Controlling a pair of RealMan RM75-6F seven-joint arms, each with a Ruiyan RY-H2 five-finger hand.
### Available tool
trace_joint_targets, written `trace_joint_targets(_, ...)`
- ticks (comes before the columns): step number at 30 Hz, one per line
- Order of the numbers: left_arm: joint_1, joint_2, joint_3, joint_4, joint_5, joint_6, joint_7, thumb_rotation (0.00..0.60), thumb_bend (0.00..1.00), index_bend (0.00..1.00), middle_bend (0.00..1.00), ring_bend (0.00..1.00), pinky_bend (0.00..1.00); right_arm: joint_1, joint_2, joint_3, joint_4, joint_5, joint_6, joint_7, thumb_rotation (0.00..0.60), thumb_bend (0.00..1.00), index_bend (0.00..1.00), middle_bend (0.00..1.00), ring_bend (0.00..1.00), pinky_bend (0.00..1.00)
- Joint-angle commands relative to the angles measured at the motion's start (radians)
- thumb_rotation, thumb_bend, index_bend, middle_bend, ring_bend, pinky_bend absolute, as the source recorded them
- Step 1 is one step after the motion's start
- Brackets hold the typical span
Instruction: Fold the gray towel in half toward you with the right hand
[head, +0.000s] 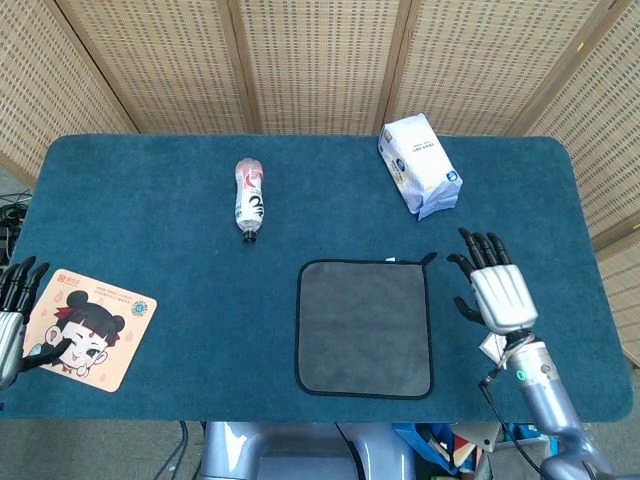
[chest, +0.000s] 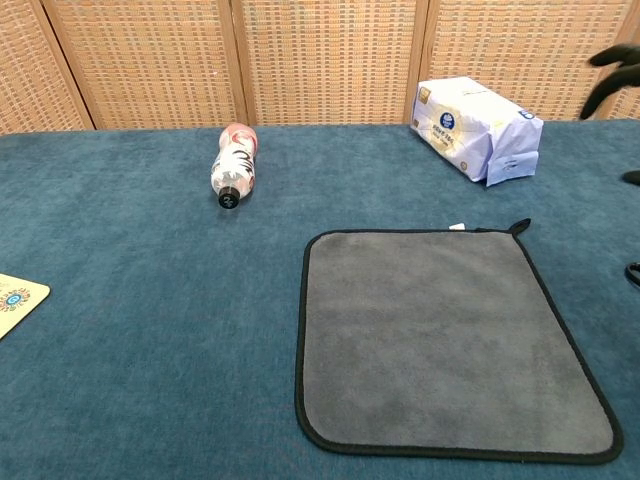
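Observation:
The gray towel (head: 364, 327) with a black hem lies flat and unfolded near the table's front edge, filling the lower right of the chest view (chest: 445, 339). A small black loop sticks out at its far right corner (head: 429, 258). My right hand (head: 495, 289) hovers open, fingers spread, just right of that far corner, above the table and holding nothing; only its dark fingertips (chest: 612, 68) show at the chest view's right edge. My left hand (head: 12, 318) hovers open at the far left table edge, away from the towel.
A plastic bottle (head: 248, 198) lies on its side at the back left. A white tissue pack (head: 418, 165) sits at the back right. A cartoon mat (head: 88, 327) lies front left. Scissors are mostly hidden under my right hand. The table is blue felt (head: 150, 240).

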Motion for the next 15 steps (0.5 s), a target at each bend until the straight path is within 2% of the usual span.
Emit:
trace_joint_targets(1,-0.011,-0.009,-0.008,0.006,-0.015,-0.011,0.019,0.600,0.17,0.00,0.00,0.00,0.00,0.117,-0.094,0.045,0.085,0.114,-0.094,-0.117,0.600,0.41,0.30,0.00,0.00,0.00)
trace_joint_targets(6,-0.020,-0.022,-0.015,0.013,-0.046,-0.027,0.037,0.600,0.16,0.00,0.00,0.00,0.00,0.206,-0.182,0.073,0.171,0.212,-0.141,-0.176,0.600,0.50,0.34,0.00,0.00,0.00)
trace_joint_targets(15,-0.030,-0.030,-0.032,0.020,-0.096,-0.039,0.051,0.600,0.17,0.00,0.00,0.00,0.00,0.361,-0.324,0.112,0.329,0.436,-0.212,-0.265,0.600,0.51,0.35,0.00,0.00,0.00)
